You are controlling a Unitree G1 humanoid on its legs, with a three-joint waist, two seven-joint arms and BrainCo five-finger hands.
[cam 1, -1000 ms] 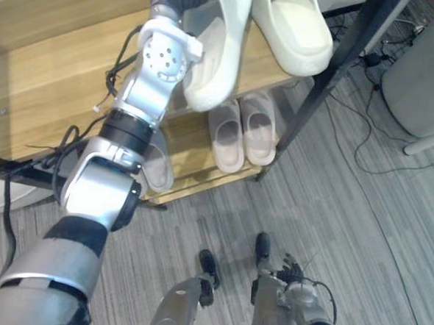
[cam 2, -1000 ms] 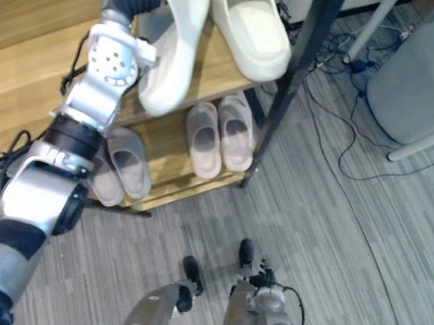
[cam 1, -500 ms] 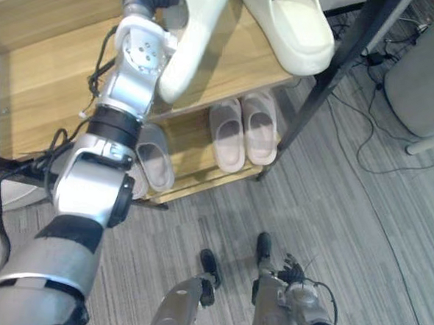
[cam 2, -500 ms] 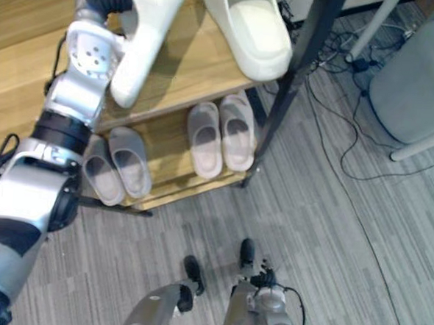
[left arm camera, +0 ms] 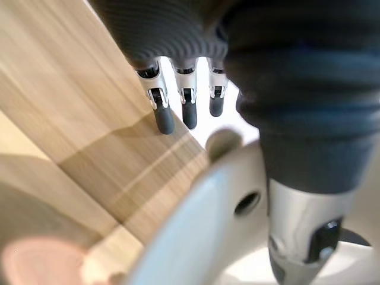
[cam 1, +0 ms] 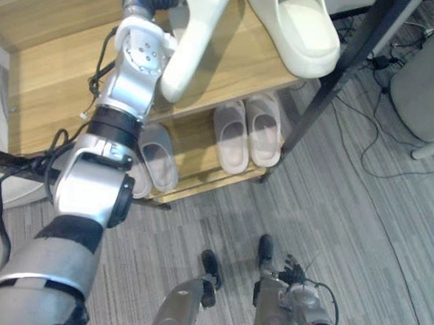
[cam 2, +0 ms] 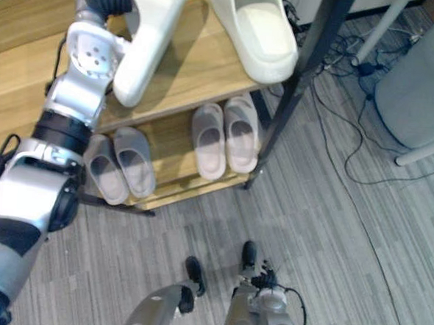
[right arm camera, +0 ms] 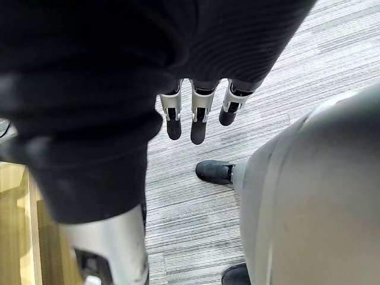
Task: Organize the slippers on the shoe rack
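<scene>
Held slipper (cam 1: 191,47): cream, in the air at 11 o'clock over the shoe rack's top shelf (cam 1: 60,72), toe hanging down.
Left hand (left arm camera: 189,111): thumb seems to pinch its rim; the other fingers straight.
Change: it has swung away from its mate (cam 1: 302,28) at 1 o'clock, the left hand still moving.
Meaning: probably re-aiming; not yet set down.
Right hand (right arm camera: 199,122): low at 5 o'clock, fingers relaxed, empty.

Shoe rack (cam 1: 52,86): light wooden shelves in a black metal frame. One cream slipper (cam 1: 193,39) is clear of the top shelf and steeply tilted, its upper end gripped by the left hand (left arm camera: 187,110). Its mate (cam 1: 297,27) lies flat, opening up, at the top shelf's right front corner. On the lower shelf, a pink pair (cam 1: 230,137) stands side by side at the right. A grey pair (cam 1: 158,157) stands to its left, partly hidden.
</scene>
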